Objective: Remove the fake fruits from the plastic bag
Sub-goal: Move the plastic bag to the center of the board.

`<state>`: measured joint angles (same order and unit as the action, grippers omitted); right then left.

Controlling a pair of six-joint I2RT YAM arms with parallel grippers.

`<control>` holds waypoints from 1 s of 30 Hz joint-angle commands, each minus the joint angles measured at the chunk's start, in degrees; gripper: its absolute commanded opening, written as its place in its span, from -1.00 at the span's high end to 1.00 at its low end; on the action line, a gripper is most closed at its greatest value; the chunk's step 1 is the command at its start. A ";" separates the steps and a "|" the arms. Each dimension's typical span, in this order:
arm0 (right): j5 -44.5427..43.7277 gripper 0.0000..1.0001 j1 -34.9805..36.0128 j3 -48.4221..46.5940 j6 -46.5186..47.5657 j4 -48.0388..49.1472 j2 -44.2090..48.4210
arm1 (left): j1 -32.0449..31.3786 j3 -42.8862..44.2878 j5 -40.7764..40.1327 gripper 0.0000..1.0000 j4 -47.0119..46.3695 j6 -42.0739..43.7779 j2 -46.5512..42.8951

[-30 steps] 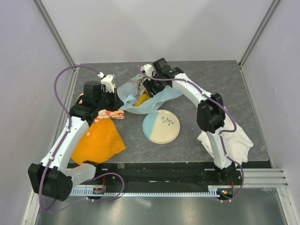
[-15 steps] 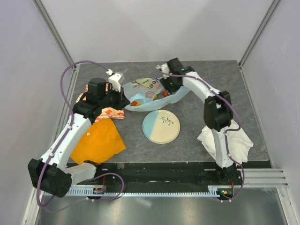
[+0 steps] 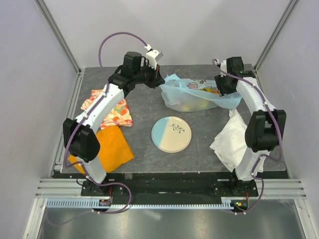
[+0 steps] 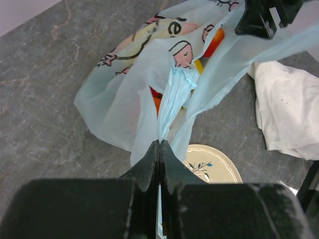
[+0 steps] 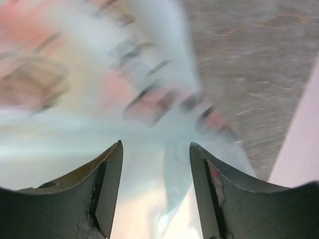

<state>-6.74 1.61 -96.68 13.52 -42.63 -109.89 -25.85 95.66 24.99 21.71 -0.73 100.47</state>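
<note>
Thin translucent plastic bag (image 3: 184, 97), matt veined stone-look table (image 3: 144, 114), glossy plate (image 3: 171, 134), soft white cloth (image 3: 227, 144)

Right wrist view motion-blurred: print on plastic bag (image 5: 149, 99) unreadable. Inside bag, fake fruits (image 4: 213, 42) mostly hidden, only orange, red, yellow patches showing. Whether spread-fingered right gripper (image 5: 154, 147) grips anything: unclear.

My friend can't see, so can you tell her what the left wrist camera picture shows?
The left gripper is shut on a bunched strip of the light-blue plastic bag, with fake fruits showing through it. A plate and white cloth lie beyond.
</note>
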 commanded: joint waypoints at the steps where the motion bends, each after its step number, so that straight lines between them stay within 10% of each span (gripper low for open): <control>1: 11.55 -0.29 6.91 14.71 2.81 1.32 15.73 | -1.22 -1.86 5.50 0.97 3.33 3.72 -5.34; 7: 12.80 -0.30 14.83 28.30 3.10 7.12 26.13 | -3.42 -16.89 6.31 0.97 2.72 1.26 -13.70; 26: 15.44 0.19 14.57 14.95 4.24 8.62 19.98 | -3.51 -21.30 3.83 0.97 8.08 1.26 -16.88; 30: 31.14 0.21 10.53 12.41 4.58 7.92 21.64 | -3.51 -20.43 2.96 0.97 8.17 1.96 -15.83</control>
<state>10.98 15.62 -80.73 17.76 -35.59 -89.95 -29.54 74.48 29.41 29.67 0.03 84.71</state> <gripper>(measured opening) 0.396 0.022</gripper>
